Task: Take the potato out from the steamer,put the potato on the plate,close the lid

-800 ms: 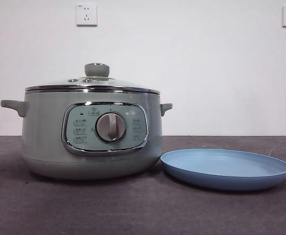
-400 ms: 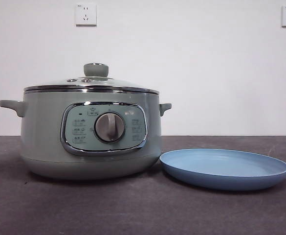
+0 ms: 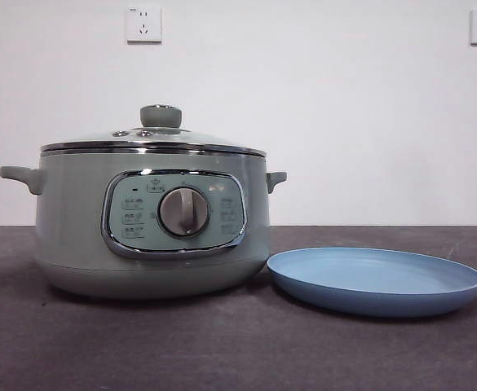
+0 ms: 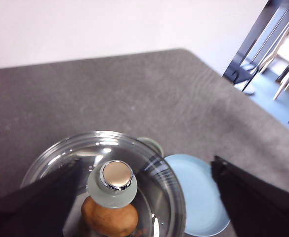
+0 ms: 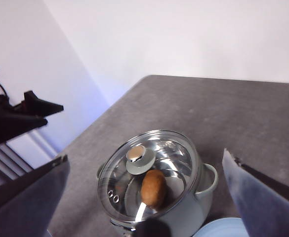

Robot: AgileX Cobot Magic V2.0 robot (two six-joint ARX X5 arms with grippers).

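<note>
Glass lid [image 4: 109, 173] covers the potato [image 4: 109, 219], beneath the left end effector's [image 4: 144, 197] spread jaws.

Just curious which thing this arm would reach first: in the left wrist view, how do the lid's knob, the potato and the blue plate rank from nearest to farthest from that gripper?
1. Lid knob: between the open left gripper's jaws.
2. Potato: under the glass, just below the knob.
3. Plate: beside the steamer, on the table.
</note>
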